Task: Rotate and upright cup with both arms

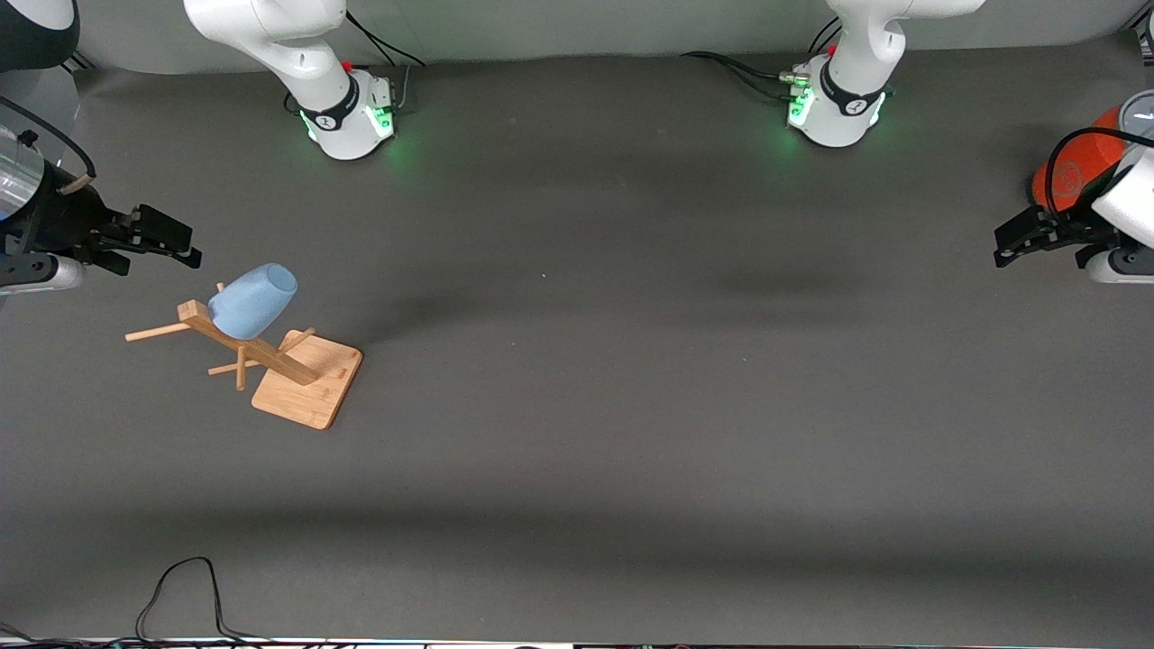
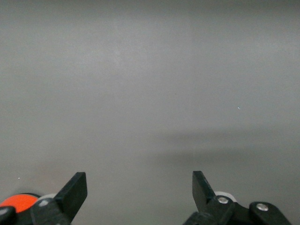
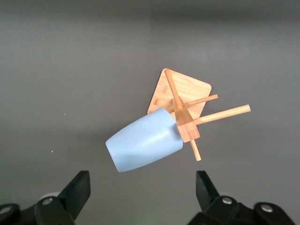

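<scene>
The pale-blue cup hangs tilted on a peg of the wooden rack, mouth toward the rack's post, closed bottom pointing up and away. The rack stands toward the right arm's end of the table. My right gripper is open and empty, up in the air beside the rack. In the right wrist view the cup and the rack lie ahead of its spread fingers. My left gripper is open and empty at the left arm's end of the table; the left wrist view shows it over bare mat.
An orange cylinder stands by the left gripper and shows at the edge of the left wrist view. A black cable loops at the table edge nearest the front camera. The grey mat covers the table.
</scene>
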`<state>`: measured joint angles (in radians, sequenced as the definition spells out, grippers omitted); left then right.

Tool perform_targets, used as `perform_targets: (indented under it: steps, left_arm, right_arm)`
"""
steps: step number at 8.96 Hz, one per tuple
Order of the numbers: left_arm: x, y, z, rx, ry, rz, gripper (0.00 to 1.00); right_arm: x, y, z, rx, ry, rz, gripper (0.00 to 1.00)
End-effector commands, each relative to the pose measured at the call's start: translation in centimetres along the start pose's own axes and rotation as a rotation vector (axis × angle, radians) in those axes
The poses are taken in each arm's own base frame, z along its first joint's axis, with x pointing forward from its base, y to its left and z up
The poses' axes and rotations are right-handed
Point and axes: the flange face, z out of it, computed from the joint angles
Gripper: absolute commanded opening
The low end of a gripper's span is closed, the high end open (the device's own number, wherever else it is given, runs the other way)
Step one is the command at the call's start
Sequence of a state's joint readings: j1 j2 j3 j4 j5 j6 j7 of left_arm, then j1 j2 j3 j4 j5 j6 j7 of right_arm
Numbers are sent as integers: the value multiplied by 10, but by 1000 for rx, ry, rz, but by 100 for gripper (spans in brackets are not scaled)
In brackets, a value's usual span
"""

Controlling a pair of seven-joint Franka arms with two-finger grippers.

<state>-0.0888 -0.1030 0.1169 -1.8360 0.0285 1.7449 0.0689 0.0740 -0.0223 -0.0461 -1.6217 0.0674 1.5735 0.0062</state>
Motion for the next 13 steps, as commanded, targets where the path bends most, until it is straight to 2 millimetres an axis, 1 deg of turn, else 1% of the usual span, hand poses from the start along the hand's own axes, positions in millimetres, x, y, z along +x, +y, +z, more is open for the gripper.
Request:
perform_targets:
  steps: [1,3,5,8,10,11,12,13]
  left_arm:
    - [-6,1,-9,-14,13,2,100]
    - [-10,1,-12,-14,7,2,100]
    - [-10,2,-8,-14,-2,2,100]
    - [-9,1,-8,-12,4,4,100]
    - [-8,1,-7,-12,6,4,100]
    - [-8,1,-7,-12,7,4,100]
    - [-6,1,-6,-7,10,5,100]
    - [-6,1,-6,-5,11,5,100]
  right_arm:
    - [3,-3,-4,-8,12,-3,100]
    - [3,-2,-3,-8,10,0,100]
    - [3,-2,-4,-8,10,3,100]
    - [-1,-3,-6,-6,-8,2,100]
    - [-5,7,-2,26,-56,29,100]
    - [-5,3,0,36,-59,34,100]
    - [2,-4,9,34,-77,22,100]
    - [11,-19,25,29,-102,-3,100]
